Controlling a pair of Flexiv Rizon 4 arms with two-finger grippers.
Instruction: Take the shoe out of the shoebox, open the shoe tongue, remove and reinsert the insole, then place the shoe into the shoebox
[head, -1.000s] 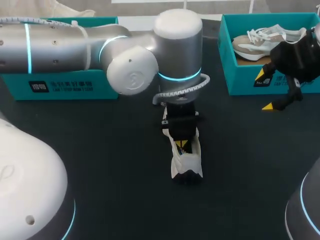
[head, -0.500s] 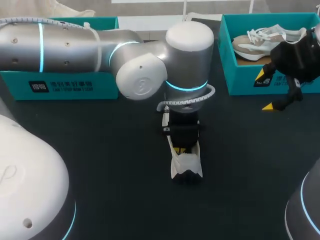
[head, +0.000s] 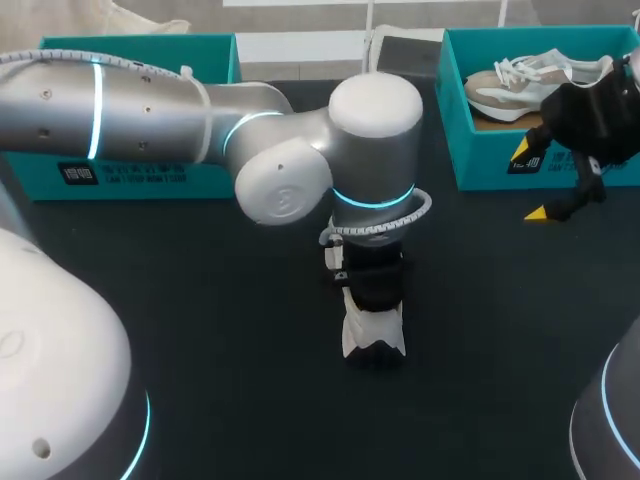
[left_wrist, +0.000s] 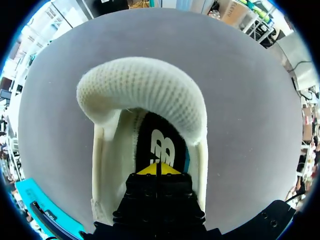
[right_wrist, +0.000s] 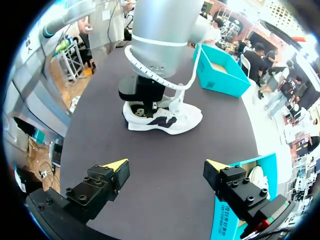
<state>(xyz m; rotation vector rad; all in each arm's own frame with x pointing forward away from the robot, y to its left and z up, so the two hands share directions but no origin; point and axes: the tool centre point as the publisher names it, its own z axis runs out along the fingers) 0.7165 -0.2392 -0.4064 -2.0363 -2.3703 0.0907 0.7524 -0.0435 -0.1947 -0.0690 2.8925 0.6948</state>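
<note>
A white shoe (head: 372, 328) with dark side marks (right_wrist: 172, 119) stands on the black table near its middle. My left arm comes down on it from above. My left gripper (left_wrist: 159, 169) is shut, its yellow tips together inside the shoe's opening, over the dark insole (left_wrist: 162, 147) with a white logo. The padded white mesh rim (left_wrist: 145, 87) arches ahead of the tips. I cannot tell whether the tips pinch the insole. My right gripper (right_wrist: 166, 166) hangs open and empty at the right (head: 532, 180), away from the shoe.
A teal shoebox (head: 480, 160) at the back right holds a second, beige and white shoe (head: 520, 85). Another teal shoebox (head: 130, 170) stands at the back left, behind my left arm. Bare black table lies between the shoe and my right gripper.
My left arm's wrist has shifted a little to the right and lower over the shoe, hiding its yellow tips in the head view. The shoe and right arm have not moved.
</note>
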